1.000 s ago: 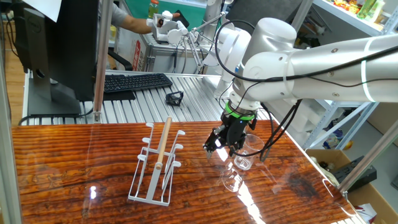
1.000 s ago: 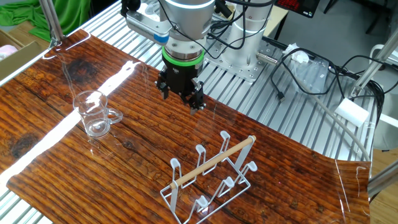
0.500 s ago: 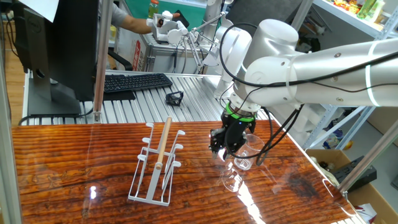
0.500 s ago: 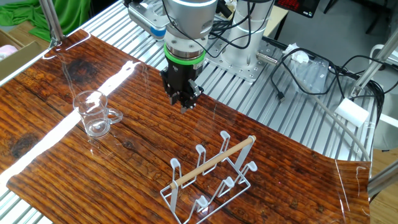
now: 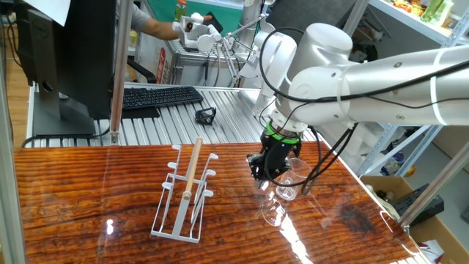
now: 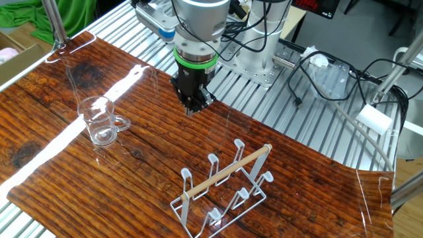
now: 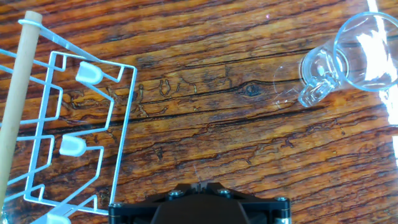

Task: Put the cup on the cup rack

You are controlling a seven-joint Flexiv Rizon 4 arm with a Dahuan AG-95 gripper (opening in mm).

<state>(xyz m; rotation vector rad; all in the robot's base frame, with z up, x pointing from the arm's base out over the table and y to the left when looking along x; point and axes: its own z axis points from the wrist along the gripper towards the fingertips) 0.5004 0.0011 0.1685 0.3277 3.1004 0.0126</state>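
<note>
The cup (image 6: 99, 120) is a clear glass with a small handle, standing upright on the wooden table. In the hand view the cup (image 7: 364, 53) sits at the top right. In one fixed view the cup (image 5: 288, 183) stands just behind the hand. The white wire cup rack (image 6: 221, 188) with its wooden rod stands apart from it; its pegs show at the left of the hand view, cup rack (image 7: 89, 73). My gripper (image 6: 192, 109) hangs over bare table between cup and rack, shut, with nothing between its fingers. The gripper (image 7: 200, 185) shows closed tips; the gripper (image 5: 261, 178) is well right of the cup rack (image 5: 183, 198).
A keyboard (image 5: 157, 96) and a dark monitor (image 5: 66, 51) stand on the slatted metal bench behind the wooden table. An upright metal post (image 5: 119, 73) rises at the back left. Cables and a white box (image 6: 374, 118) lie beside the arm's base.
The jaws have gone from wide open to shut, closing on nothing. The hand has stayed over nearly the same spot between cup and rack.
</note>
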